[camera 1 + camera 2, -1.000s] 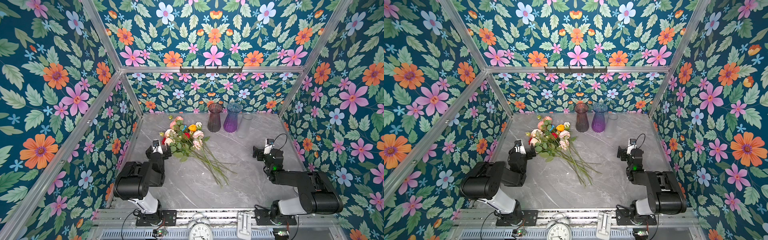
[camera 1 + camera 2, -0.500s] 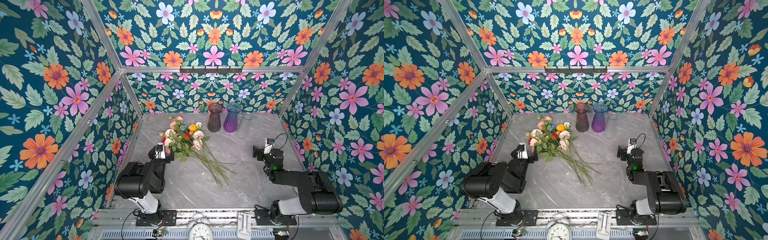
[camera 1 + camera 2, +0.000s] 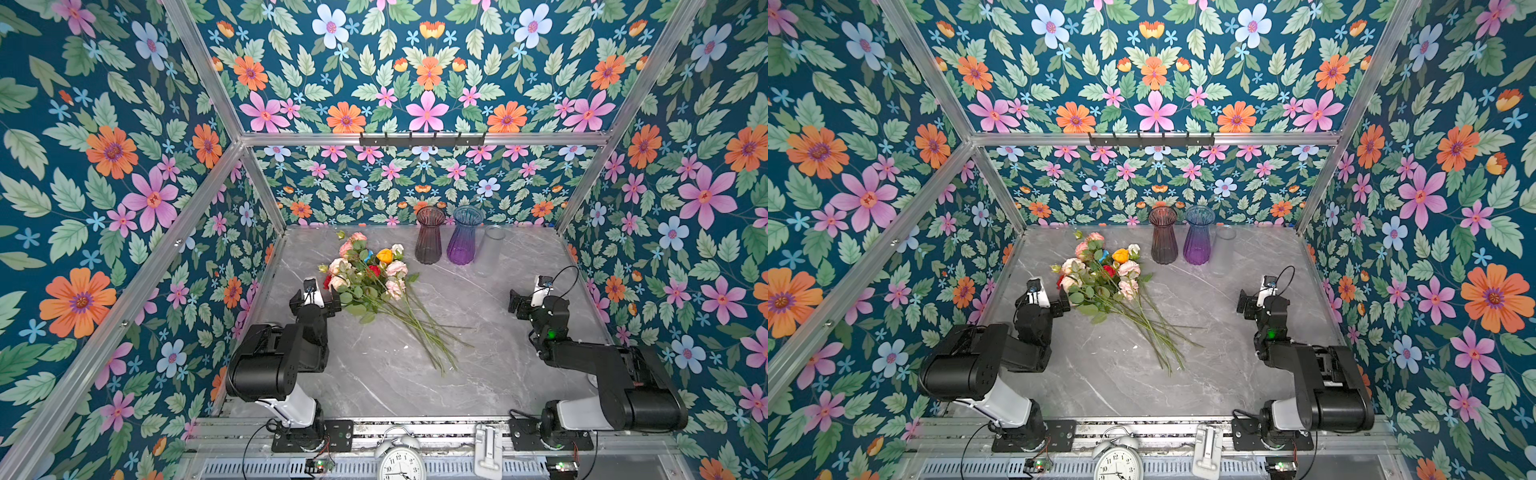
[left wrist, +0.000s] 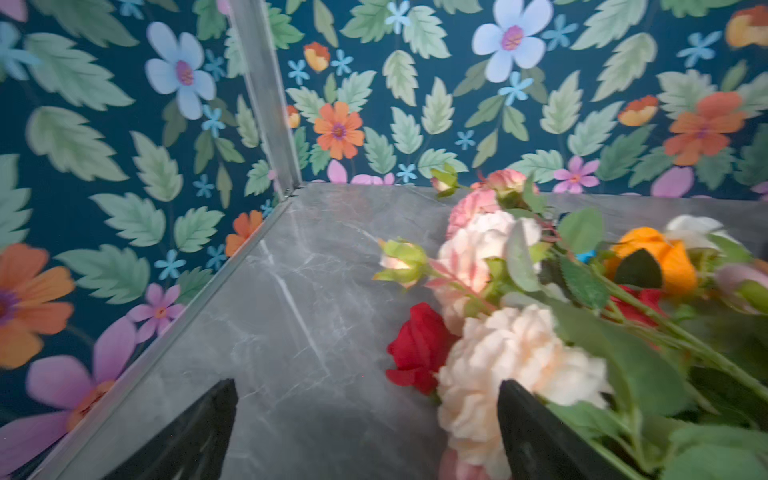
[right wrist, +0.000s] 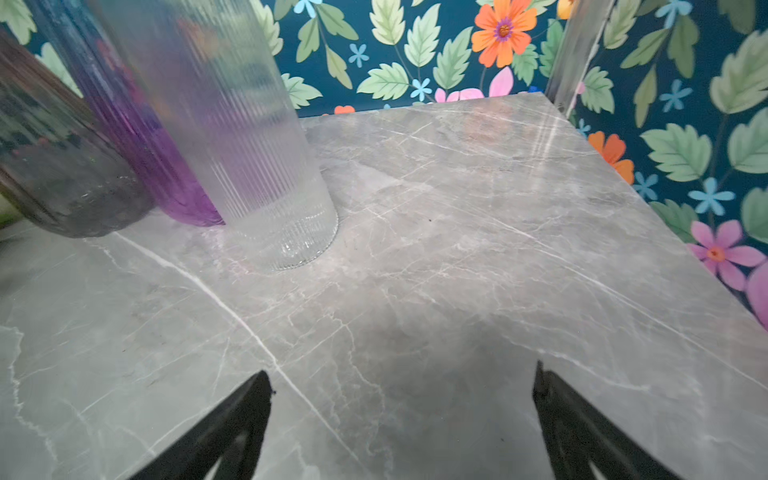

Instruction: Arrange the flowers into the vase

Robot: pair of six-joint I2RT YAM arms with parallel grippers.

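Note:
The flowers (image 3: pixel 365 278) (image 3: pixel 1100 274) lie in a loose bunch on the grey marble table (image 3: pixel 374 386), heads toward the back left, green stems fanning to the front right. My left gripper (image 3: pixel 316 297) (image 3: pixel 1044 301) is open beside the heads. In the left wrist view a peach bloom (image 4: pixel 511 353) and a red rose (image 4: pixel 419 345) sit against one finger of the left gripper (image 4: pixel 368 384), nothing gripped. Three vases stand at the back: dark red-brown (image 3: pixel 429 235), blue-purple (image 3: pixel 463 239), clear ribbed (image 3: pixel 490 249) (image 5: pixel 249 145). My right gripper (image 3: pixel 524 301) (image 5: pixel 401 370) is open over bare table.
Flowered walls and aluminium posts (image 3: pixel 266 187) close in the left, back and right sides. A hook rail (image 3: pixel 422 139) hangs on the back wall. An alarm clock (image 3: pixel 401 461) and a white holder (image 3: pixel 486 451) sit below the front edge.
My left gripper is still beside the flower heads. The right arm, flowers and vases have not moved.

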